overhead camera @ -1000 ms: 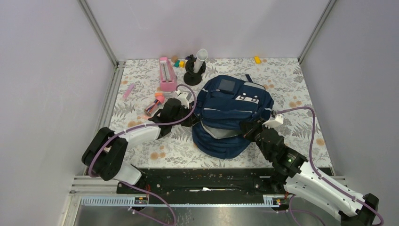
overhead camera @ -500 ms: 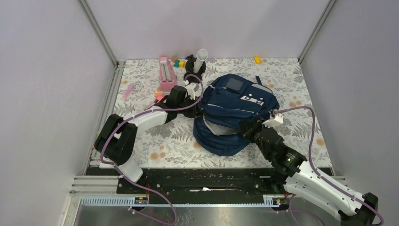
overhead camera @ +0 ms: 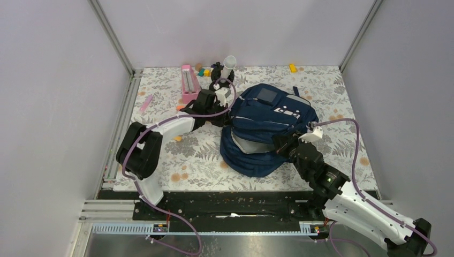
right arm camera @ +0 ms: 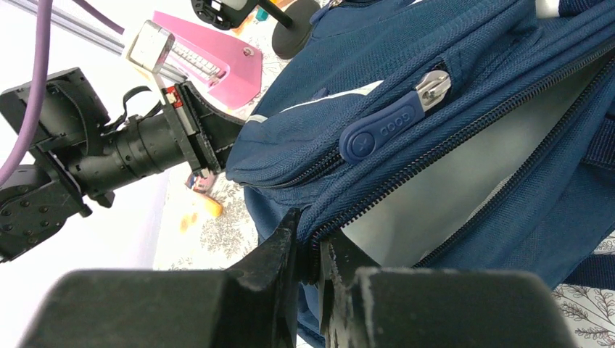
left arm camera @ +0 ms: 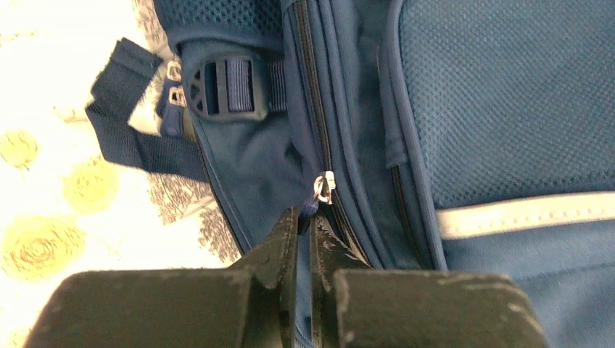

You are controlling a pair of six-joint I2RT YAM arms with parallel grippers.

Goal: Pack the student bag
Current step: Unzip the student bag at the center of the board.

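Student bag [overhead camera: 270, 126]: navy backpack lying in the middle of the floral worktop [overhead camera: 332, 91], front patches up, its main opening gaping on the near side.
Left tool [left arm camera: 304, 217]: at the bag's left side, fingers together, tips just below a silver zipper slider [left arm camera: 323, 188]; whether a pull tab is pinched between them cannot be told.
Beside the left tool: a black strap buckle [left arm camera: 225, 87] on the bag's side, and a loose navy strap end [left arm camera: 127, 116] lying on the worktop; a light stripe [left arm camera: 522, 214] runs across the panel to the right.
Right tool [right arm camera: 308, 239]: clamped on the zip edge of the bag's opening, at its near right side.
Opening: light grey lining [right arm camera: 435, 196] shows between the parted zip edges; a blue rubber zipper pull [right arm camera: 377, 130] lies on the flap above.
Far left of the worktop: a pink case [overhead camera: 189, 83] and a black stand with a white tube [overhead camera: 225, 69], near the bag but apart from it.
Far edge: a small yellow block [overhead camera: 292, 67].
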